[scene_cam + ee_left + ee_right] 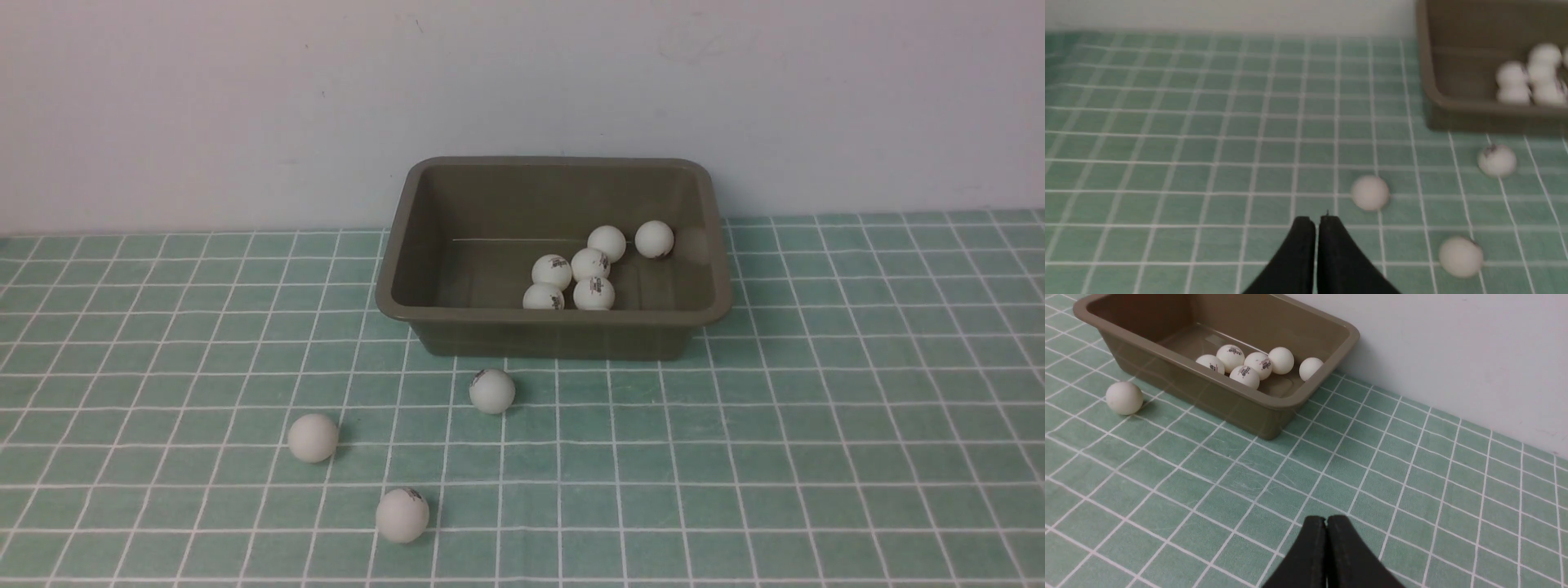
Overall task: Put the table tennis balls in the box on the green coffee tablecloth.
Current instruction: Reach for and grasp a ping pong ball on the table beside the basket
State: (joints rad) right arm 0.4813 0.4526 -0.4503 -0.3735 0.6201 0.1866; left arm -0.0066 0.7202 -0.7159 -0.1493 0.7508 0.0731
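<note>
Front view first: the box (pixel 555 336) is parked on the cloth (pixel 816 408), back against the wall (pixel 245 106). Six balls (pixel 590 265) are bunched in its right half, with one set slightly apart toward the right side. Three loose balls (pixel 313 438) are scattered on the cloth in front of the box's left part. The closest of them is near the front wall but not touching it. Left wrist view, kinda blurry: the left gripper (pixel 1316 222) is seen clenched tight with nothing pinched, over bare cloth. All three loose balls are spotted just past it, on the box's side, and none is touched. Right wrist view: the right gripper (pixel 1326 522) is pressed together too, empty, over bare cloth and well apart from the box. The six balls are clearly seen inside, dark logos printed on several, and one loose ball is caught near the box's long outer wall.
</note>
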